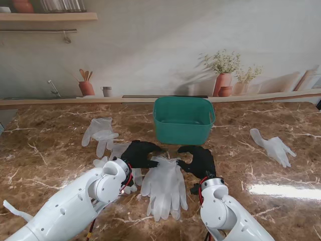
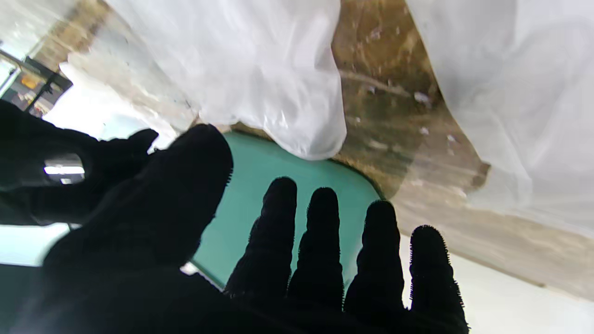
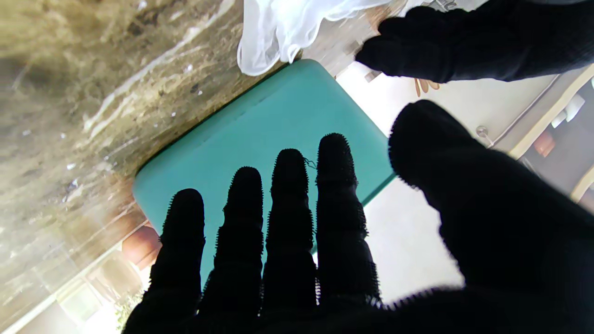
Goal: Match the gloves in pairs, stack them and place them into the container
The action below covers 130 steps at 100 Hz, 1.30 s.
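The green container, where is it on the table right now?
In the stand's view the green container sits mid-table, farther from me than both hands, with the stacked gloves nearer to me.

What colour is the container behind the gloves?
Teal green container, seen best from the stand view.

Brown marble table [image 1: 281, 165] with pale veins; bright glare patch at its right near side. Far edge meets a wooden ledge [image 1: 60, 103] running the full width.

On the ledge, left: terracotta pot [image 1: 86, 88] holding wooden utensils, small grey cup [image 1: 106, 91] just beside it, a tap [image 1: 53, 86] farther left.

Right of centre: terracotta vase [image 1: 222, 83] with white flowers, a smaller pot [image 1: 226, 91] touching it, another sprig [image 1: 248, 75] to the right.

Top left: wall shelf [image 1: 47, 16] with a jar [image 1: 23, 6], rail underneath. Backdrop looks flat, possibly printed; cannot tell.
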Each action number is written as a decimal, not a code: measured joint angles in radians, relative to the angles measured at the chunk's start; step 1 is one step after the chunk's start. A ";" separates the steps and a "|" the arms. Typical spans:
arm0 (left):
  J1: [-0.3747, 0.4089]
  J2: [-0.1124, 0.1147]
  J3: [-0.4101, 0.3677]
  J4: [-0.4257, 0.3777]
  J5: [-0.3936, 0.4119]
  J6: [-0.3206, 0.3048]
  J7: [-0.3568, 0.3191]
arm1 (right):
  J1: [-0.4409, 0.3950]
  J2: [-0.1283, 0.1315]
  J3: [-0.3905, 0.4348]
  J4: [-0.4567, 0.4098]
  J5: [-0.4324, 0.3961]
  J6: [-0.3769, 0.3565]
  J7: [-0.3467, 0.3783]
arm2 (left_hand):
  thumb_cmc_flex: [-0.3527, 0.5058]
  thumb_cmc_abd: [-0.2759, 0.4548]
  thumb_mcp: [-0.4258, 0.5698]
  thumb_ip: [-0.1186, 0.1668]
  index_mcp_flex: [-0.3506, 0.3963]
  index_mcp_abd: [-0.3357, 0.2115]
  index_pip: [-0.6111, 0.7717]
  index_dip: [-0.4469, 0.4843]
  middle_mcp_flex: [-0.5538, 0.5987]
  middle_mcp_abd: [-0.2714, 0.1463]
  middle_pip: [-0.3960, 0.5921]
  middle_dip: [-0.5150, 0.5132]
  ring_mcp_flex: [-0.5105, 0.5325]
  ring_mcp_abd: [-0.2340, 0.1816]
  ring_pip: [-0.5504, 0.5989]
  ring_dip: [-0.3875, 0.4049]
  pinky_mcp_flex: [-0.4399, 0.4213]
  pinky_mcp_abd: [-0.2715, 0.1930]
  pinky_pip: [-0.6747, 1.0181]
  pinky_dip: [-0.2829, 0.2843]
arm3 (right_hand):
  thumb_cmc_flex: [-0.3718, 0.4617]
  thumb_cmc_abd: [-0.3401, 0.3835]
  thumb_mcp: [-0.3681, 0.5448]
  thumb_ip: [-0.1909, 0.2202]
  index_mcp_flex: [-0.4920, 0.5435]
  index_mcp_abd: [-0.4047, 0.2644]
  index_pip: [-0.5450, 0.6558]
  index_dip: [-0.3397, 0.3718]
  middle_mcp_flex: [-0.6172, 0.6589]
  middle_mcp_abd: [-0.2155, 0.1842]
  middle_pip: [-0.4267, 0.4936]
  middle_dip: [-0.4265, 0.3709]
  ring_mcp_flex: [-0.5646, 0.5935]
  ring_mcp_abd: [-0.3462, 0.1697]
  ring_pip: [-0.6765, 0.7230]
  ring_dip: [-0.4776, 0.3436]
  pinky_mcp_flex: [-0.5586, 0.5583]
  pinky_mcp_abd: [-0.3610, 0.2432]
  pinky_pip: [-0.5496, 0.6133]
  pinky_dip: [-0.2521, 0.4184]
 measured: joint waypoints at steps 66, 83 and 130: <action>0.317 0.016 -0.334 -0.322 -0.034 -0.212 0.077 | -0.194 0.061 0.318 -0.255 -0.332 -0.010 0.001 | 0.000 0.269 -0.651 0.063 0.004 0.004 -0.048 -0.018 -0.062 -0.003 -0.070 -0.087 0.000 -0.062 -0.062 -0.165 0.040 -0.106 -0.152 -0.296 | -0.079 0.071 -0.107 0.021 -0.070 0.021 -0.085 -0.112 0.025 0.015 -0.201 -0.257 0.186 0.026 -0.361 -0.282 0.145 -0.002 -0.167 -0.286; 0.349 0.017 -0.354 -0.347 -0.010 -0.221 0.098 | -0.237 0.076 0.342 -0.295 -0.345 -0.017 0.045 | 0.000 0.269 -0.651 0.063 0.004 0.004 -0.048 -0.018 -0.062 -0.003 -0.072 -0.087 0.000 -0.062 -0.073 -0.165 0.040 -0.106 -0.135 -0.296 | -0.079 0.071 -0.135 0.021 -0.069 0.021 -0.084 -0.116 0.091 0.024 -0.191 -0.257 0.343 0.063 -0.313 -0.254 0.263 0.018 -0.019 -0.323; 0.477 0.022 -0.441 -0.465 0.035 -0.232 0.103 | -0.020 0.124 0.049 -0.196 -0.358 0.087 0.228 | 0.000 0.269 -0.651 0.063 0.005 0.004 -0.048 -0.018 -0.062 -0.003 -0.081 -0.088 0.000 -0.062 -0.073 -0.165 0.040 -0.106 -0.130 -0.308 | -0.078 0.055 -0.199 0.021 -0.069 0.034 -0.084 -0.116 0.090 0.033 -0.186 -0.231 0.332 0.073 -0.349 -0.253 0.265 0.036 0.004 -0.374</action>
